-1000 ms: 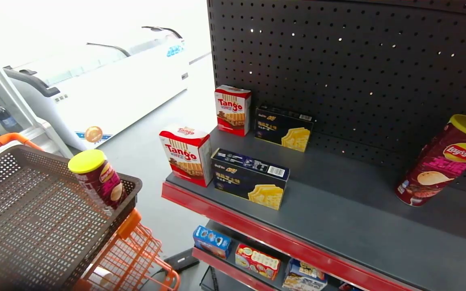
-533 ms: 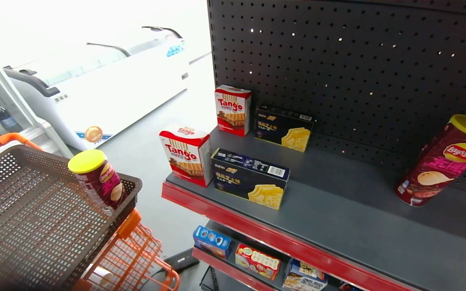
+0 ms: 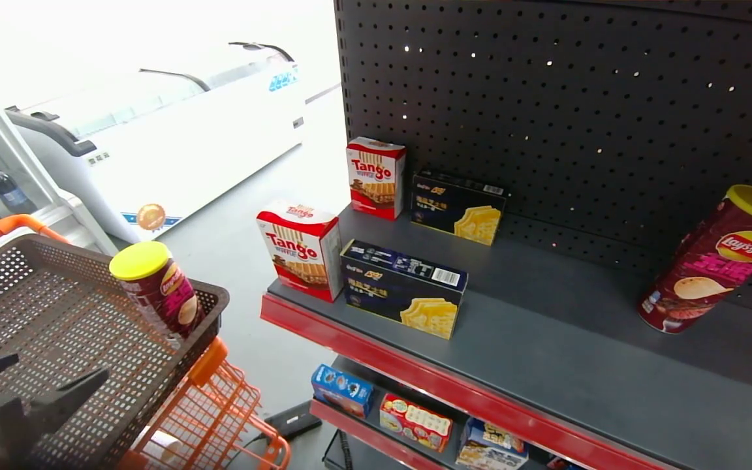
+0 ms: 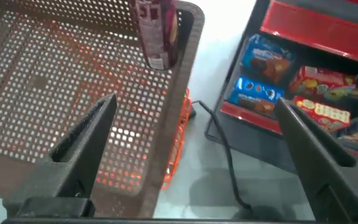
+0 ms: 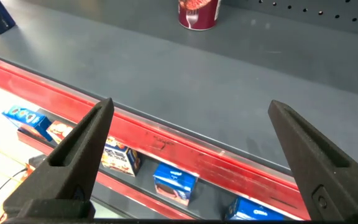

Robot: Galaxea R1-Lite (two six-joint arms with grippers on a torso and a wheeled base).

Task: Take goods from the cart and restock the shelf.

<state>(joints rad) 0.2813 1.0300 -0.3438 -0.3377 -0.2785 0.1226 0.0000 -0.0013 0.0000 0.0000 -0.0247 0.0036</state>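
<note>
A maroon chip can with a yellow lid (image 3: 157, 287) stands upright in the far right corner of the brown perforated basket (image 3: 43, 307) on the orange cart (image 3: 219, 418). My left gripper (image 3: 40, 378) hovers open over the basket's near part, well short of the can (image 4: 157, 31); its fingers (image 4: 86, 143) hold nothing. A second chip can (image 3: 715, 261) stands on the grey shelf (image 3: 546, 339) at the right, in front of the pegboard. My right gripper (image 5: 190, 107) is open and empty in front of the shelf's red edge (image 5: 166, 140), with that can's base (image 5: 199, 12) beyond it.
Two red wafer boxes (image 3: 301, 251) (image 3: 376, 176) and two dark cracker boxes (image 3: 405, 287) (image 3: 457, 207) stand on the shelf's left half. Bare shelf lies between them and the right can. Lower shelves hold snack packs (image 3: 415, 421). A white chest freezer (image 3: 173, 137) stands behind the cart.
My left gripper has come into the head view at the lower left, above the basket. The cans and boxes have not moved.
</note>
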